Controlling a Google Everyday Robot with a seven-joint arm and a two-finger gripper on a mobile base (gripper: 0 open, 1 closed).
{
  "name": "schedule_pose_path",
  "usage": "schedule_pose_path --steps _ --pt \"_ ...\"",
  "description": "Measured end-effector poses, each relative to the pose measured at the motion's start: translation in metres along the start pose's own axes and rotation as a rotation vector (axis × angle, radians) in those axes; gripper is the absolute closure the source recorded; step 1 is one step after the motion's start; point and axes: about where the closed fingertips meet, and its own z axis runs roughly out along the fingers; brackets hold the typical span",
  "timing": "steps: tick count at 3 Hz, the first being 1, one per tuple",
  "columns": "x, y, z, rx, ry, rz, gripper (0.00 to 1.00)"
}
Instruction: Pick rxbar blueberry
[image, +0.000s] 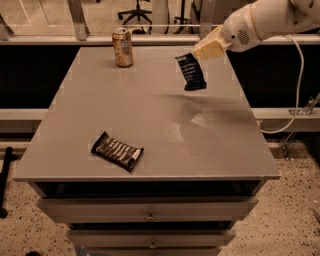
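The rxbar blueberry (191, 72), a small flat bar in a dark navy wrapper, hangs from my gripper (196, 54) above the right rear part of the grey table (150, 115). The gripper is shut on the bar's upper end, and the bar dangles clear of the tabletop. My white arm (260, 20) reaches in from the upper right.
A copper-coloured can (123, 47) stands upright at the table's rear left. A longer dark brown bar (117, 151) with white lettering lies near the front left. Drawers (150, 216) sit under the tabletop. A cable (299, 75) hangs at the right.
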Motion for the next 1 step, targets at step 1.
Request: schedule_pose_path --steps 1 --pt "-0.0068 -0.0036 -0.0069 0.013 -0.010 -0.009 1.00"
